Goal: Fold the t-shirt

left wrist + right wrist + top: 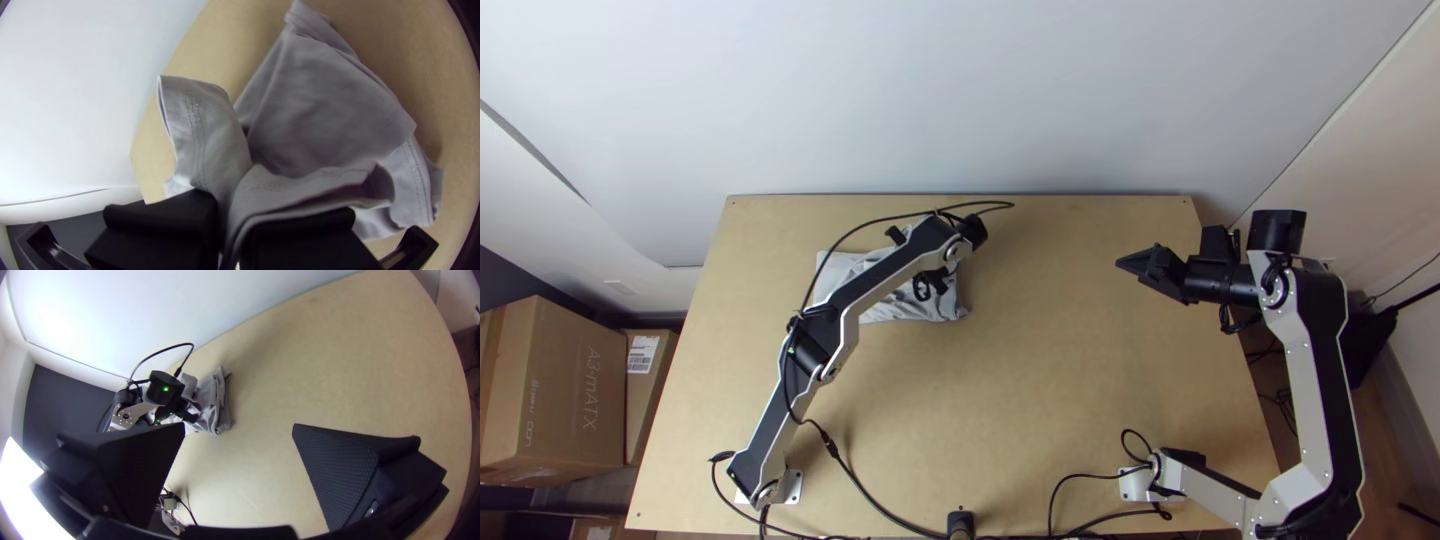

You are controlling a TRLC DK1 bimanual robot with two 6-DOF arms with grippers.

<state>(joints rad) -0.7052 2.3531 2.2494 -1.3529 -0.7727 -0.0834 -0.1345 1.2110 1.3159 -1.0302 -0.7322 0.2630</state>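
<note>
In the top view the grey t-shirt (885,303) lies folded and rumpled on the table's left half, partly hidden under the left arm. My left gripper (920,262) is over it. Cloth is pinched between that gripper's fingers (230,235) in the left wrist view, with a hemmed flap rising on one side and a loose fold draped over the other finger; the rest of the t-shirt (325,110) lies beyond. My right gripper (1120,264) stands over the table's right side, away from the cloth. Its fingers are wide apart around nothing in the right wrist view (239,435).
The light wooden table (1040,400) stands against a pale wall. Black cables (880,508) run along its near edge and over the left arm. Cardboard boxes (570,390) stand beyond the left edge.
</note>
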